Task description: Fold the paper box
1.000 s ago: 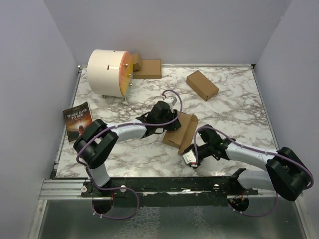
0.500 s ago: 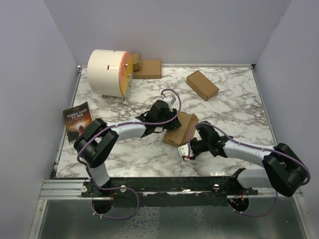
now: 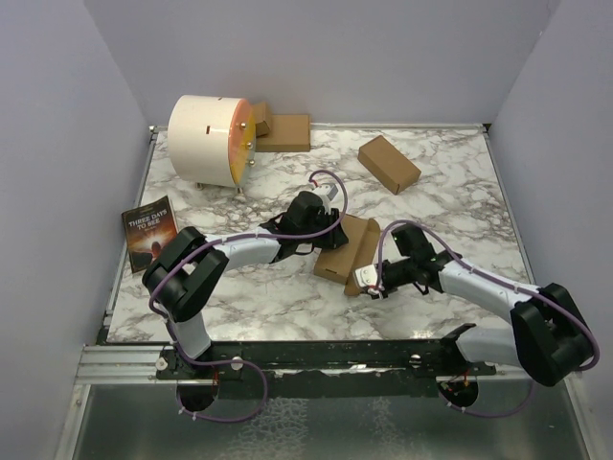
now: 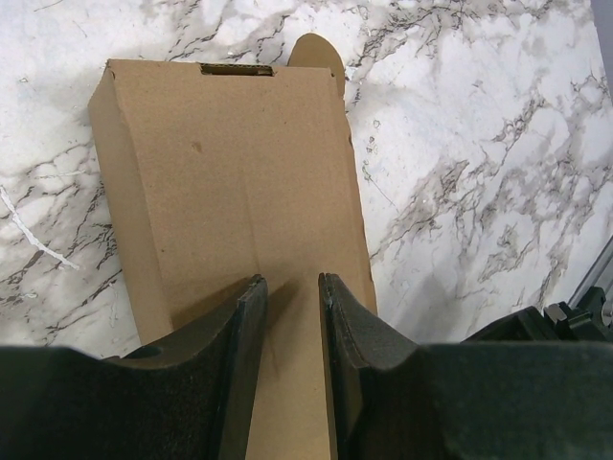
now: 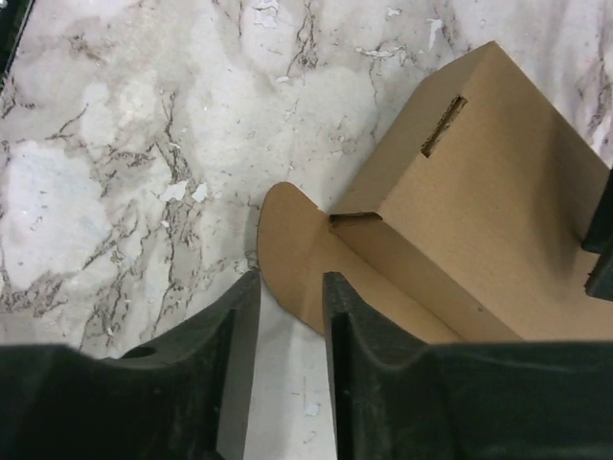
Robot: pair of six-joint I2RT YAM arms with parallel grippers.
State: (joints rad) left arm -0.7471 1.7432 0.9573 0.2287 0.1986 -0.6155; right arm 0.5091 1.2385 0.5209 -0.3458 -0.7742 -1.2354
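The left gripper (image 4: 290, 280) points down at the top panel of the paper box (image 4: 230, 182). Its jaws stand a narrow gap apart with nothing between them, only the brown panel showing through the gap. Whether the fingertips (image 4: 251, 287) press on the card or hang just above it cannot be told. At the panel's far end sits a thin slot (image 4: 237, 69), and beside it a rounded tuck flap (image 4: 321, 53) sticks out over the marble.

The right gripper (image 5: 290, 276) comes in from the box's other side, low over the table. Its jaws are also a narrow gap apart and not clamped on anything. The rounded flap lies just ahead of the tips and reaches the mouth of the gap, with white marble showing in the rest of it.

In the top view the box lies as a small oblong carton near the middle of the marble table (image 3: 460, 220), between the two grippers, its long side flap open toward the right arm. A second brown carton (image 3: 389, 164) lies well apart at the back right. At the back left stands a white cylinder (image 3: 206, 139) with an orange face, small cardboard pieces (image 3: 284, 132) just beside it. A book (image 3: 150, 228) lies at the left edge.
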